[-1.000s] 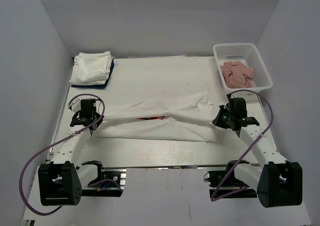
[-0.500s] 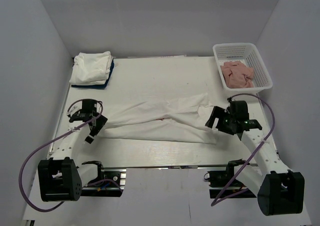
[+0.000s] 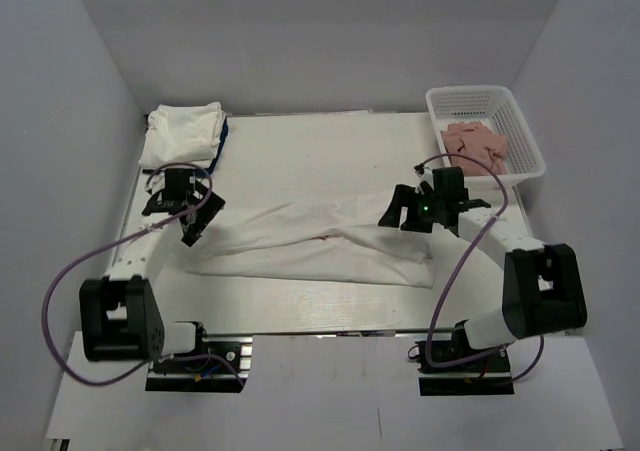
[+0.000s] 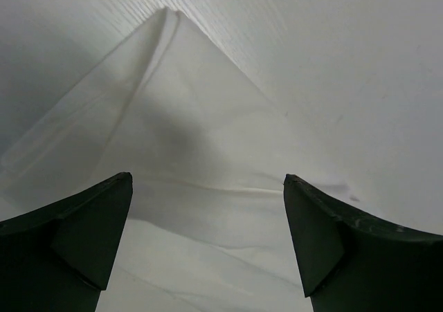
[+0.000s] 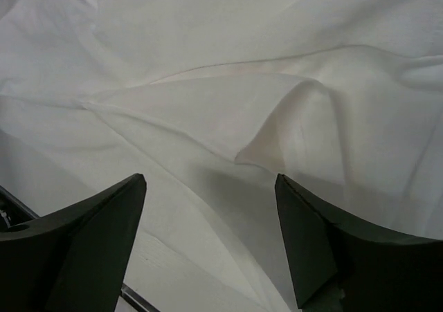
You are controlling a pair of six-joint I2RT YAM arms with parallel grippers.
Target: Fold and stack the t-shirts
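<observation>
One white t-shirt [image 3: 320,246] lies across the middle of the table [image 3: 330,156], folded into a long band, with a faint pink tint showing through at its centre. My left gripper [image 3: 200,216] hovers open over the shirt's left end; in the left wrist view the gripper [image 4: 208,178] stands wide above a pointed corner of the shirt [image 4: 180,118]. My right gripper [image 3: 397,209] is open above the shirt's right end. The right wrist view has this gripper [image 5: 210,177] over rumpled folds of the shirt [image 5: 228,104], holding nothing. A folded white t-shirt bundle [image 3: 182,134] rests at the back left.
A white plastic basket [image 3: 500,106] with pink cloths [image 3: 475,146] stands at the back right corner. The folded bundle lies on a dark blue item [image 3: 218,143]. Grey walls close in the table on three sides.
Both grippers were shut on the shirt's ends a second ago and have opened and let go. The shirt has settled flat, its red print now barely showing. Both arms have swung toward the far side.
</observation>
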